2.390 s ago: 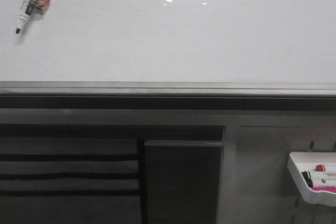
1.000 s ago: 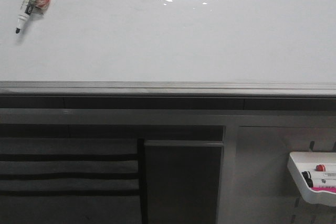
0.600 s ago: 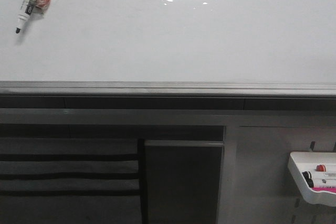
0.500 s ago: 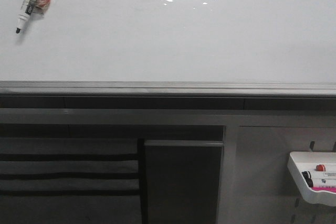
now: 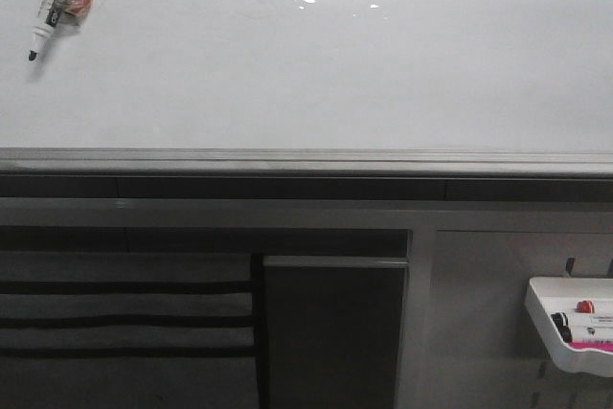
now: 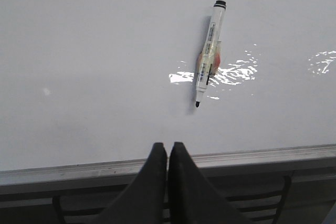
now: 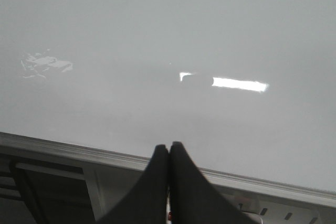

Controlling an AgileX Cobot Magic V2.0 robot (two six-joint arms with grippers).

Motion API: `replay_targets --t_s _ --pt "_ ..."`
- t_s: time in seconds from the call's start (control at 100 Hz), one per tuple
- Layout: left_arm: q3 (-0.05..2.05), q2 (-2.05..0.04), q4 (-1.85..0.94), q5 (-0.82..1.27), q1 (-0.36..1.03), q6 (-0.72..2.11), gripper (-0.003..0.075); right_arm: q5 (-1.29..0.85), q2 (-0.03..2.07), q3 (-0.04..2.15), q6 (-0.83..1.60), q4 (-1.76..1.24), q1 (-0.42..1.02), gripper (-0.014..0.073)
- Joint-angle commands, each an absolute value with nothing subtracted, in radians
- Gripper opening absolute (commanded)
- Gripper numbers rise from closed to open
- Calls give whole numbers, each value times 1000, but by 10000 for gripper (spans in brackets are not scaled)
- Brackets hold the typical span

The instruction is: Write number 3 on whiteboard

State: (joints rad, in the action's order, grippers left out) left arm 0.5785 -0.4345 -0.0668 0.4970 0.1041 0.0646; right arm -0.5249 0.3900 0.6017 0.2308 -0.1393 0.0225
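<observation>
Glossy whiteboard (image 5: 316, 74) fills the upper part of the front view, bare of any number 3, with a marker (image 6: 208, 51) stuck near its upper left. Both grippers, left (image 6: 167, 153) and right (image 7: 168, 153), sit pressed together and empty (tips showing above the rail), so the left should open wide and approach the marker squarely.

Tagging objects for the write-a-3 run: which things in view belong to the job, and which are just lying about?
For the job:
- whiteboard, no 3 on it yet
- marker stuck on the board, uncapped, tip down
- left gripper and right gripper, both shut and empty

Lying about:
- white tray at lower right, spare markers in it
- grey rail under the board
</observation>
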Motion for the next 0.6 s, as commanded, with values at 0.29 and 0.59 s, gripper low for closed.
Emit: replay_targets --t_s 0.29,0.59 --pt "577 -588 -78 248 108 65 423 -375 411 573 241 -146 19 335" --pt "631 -800 -78 207 199 160 437 -391 499 573 241 -212 19 376"
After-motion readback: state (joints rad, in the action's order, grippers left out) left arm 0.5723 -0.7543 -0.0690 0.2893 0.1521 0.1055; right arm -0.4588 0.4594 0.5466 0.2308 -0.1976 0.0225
